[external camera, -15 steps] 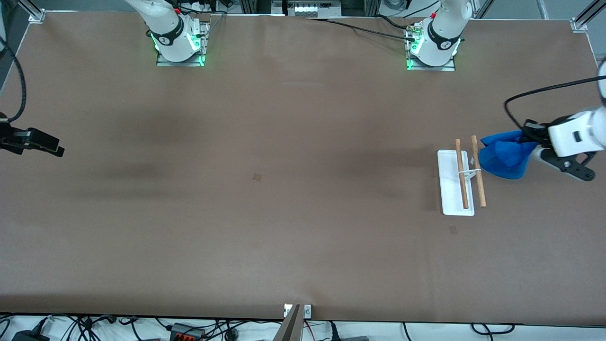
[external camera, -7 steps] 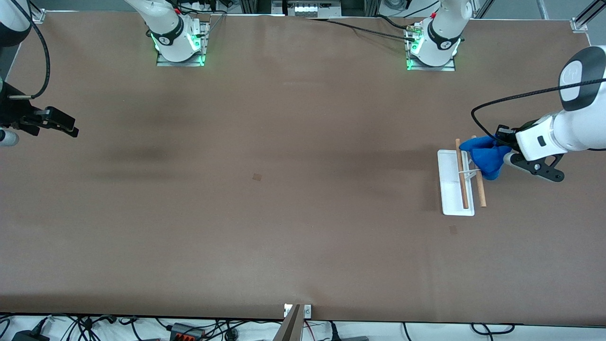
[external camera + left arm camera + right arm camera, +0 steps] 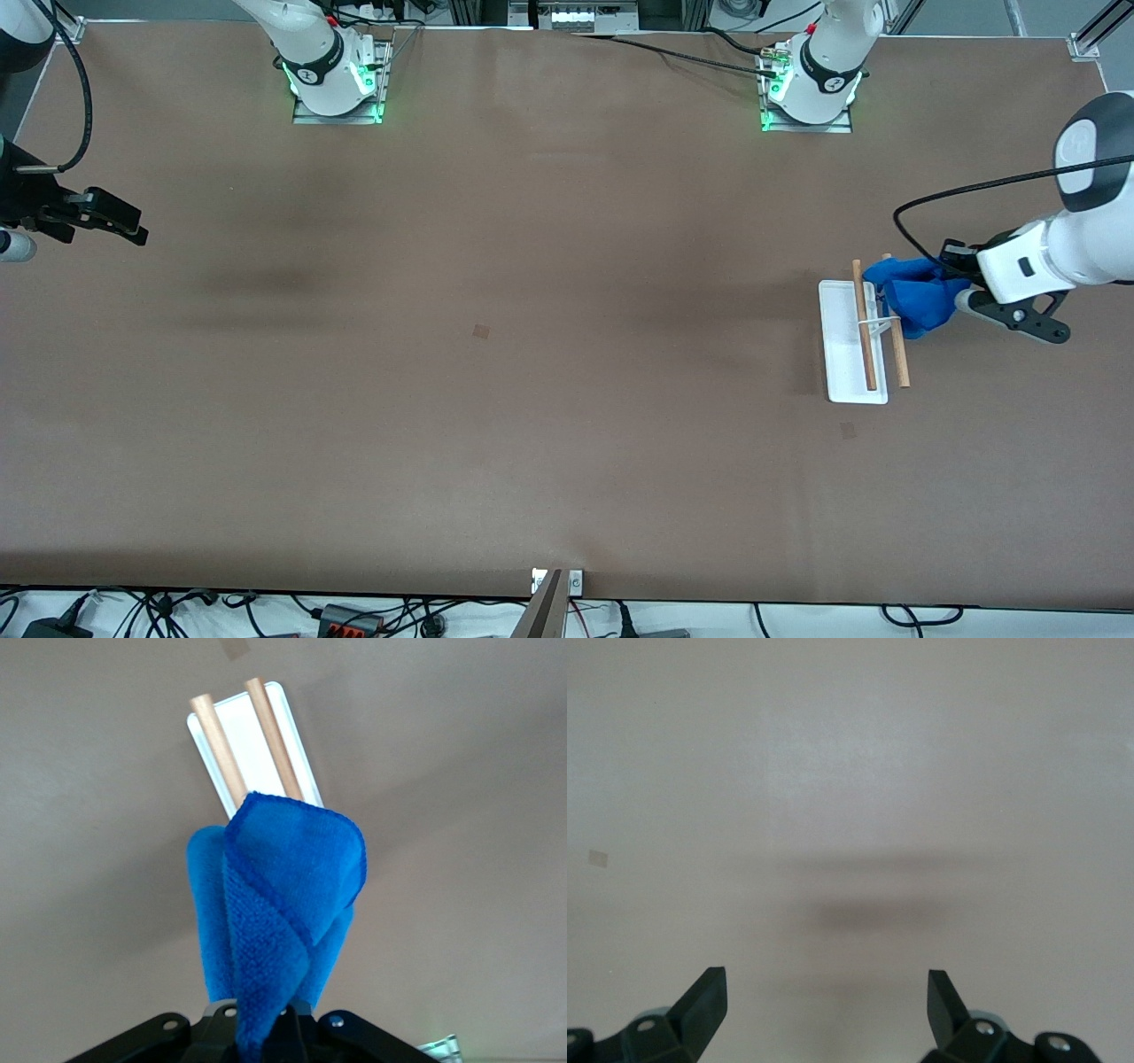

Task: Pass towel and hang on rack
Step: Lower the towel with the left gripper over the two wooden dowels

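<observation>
Towel point(image 3: 917, 297) bunched in my left gripper point(image 3: 955, 285), fingers clenched on it, hanging over the rack point(image 3: 849, 354) end farther from the front camera, at the left arm's end of the table point(image 3: 532, 354). Cloth overlaps the wooden rod point(image 3: 900, 359) nearest my left gripper. My right gripper point(image 3: 111, 220) waits, fingers spread wide and holding nothing, over the right arm's end of the table.
</observation>
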Robot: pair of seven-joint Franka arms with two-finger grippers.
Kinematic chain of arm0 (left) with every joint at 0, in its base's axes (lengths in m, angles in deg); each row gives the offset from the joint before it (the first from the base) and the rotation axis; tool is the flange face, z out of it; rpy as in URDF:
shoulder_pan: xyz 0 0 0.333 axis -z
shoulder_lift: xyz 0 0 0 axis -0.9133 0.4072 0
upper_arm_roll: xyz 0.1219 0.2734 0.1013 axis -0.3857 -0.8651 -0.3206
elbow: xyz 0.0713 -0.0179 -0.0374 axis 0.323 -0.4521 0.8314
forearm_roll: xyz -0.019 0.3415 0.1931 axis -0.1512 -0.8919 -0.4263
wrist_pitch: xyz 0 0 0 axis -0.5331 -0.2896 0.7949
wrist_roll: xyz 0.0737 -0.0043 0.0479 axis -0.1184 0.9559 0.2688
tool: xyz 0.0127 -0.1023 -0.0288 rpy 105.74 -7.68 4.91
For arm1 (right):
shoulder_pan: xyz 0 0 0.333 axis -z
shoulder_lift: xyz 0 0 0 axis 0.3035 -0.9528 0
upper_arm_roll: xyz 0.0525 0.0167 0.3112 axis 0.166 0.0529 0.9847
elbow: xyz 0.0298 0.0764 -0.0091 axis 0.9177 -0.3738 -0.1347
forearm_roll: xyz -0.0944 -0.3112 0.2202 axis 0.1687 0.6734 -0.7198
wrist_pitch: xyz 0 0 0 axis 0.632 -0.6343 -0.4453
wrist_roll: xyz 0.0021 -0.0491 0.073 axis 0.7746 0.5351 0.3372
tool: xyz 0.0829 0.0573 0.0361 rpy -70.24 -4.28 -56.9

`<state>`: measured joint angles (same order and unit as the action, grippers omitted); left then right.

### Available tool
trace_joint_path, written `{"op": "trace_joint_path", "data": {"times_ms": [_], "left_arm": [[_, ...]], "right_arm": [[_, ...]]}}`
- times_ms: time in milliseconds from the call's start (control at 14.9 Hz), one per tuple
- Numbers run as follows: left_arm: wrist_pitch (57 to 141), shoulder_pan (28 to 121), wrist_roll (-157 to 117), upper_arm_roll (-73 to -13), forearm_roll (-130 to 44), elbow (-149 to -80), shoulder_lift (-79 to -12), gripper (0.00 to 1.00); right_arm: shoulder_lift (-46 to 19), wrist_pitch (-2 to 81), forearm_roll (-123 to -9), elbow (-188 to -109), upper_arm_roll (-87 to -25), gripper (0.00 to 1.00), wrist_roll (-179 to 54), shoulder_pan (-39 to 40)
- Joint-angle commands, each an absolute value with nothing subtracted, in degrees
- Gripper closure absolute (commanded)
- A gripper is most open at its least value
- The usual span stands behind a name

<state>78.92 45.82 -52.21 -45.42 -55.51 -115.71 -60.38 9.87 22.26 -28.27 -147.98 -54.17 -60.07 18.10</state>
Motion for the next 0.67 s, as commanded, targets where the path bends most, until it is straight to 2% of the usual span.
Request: {"op": "trace_joint_path", "data": {"times_ms": [0, 402, 603], "left_arm": [[80.2, 43.8, -55.5, -45.3, -56.6, -116.9, -61.5, 0.99], [81.1, 45.3, -49.8, -44.6, -56.5, -117.4, -61.1, 0.99], [81.5, 45.8, -43.8, -41.8, -56.5, -117.8, -60.7, 0.99]], "right_arm": [[10.7, 22.1, -27.1, -148.1, -53.6, 0.00, -60.1, 17.8], [10.6, 22.1, -27.1, -147.9, -53.6, 0.00, -60.7, 17.9], [10.7, 21.8, -27.3, -147.4, -53.5, 0.00, -60.8, 18.5]]}}
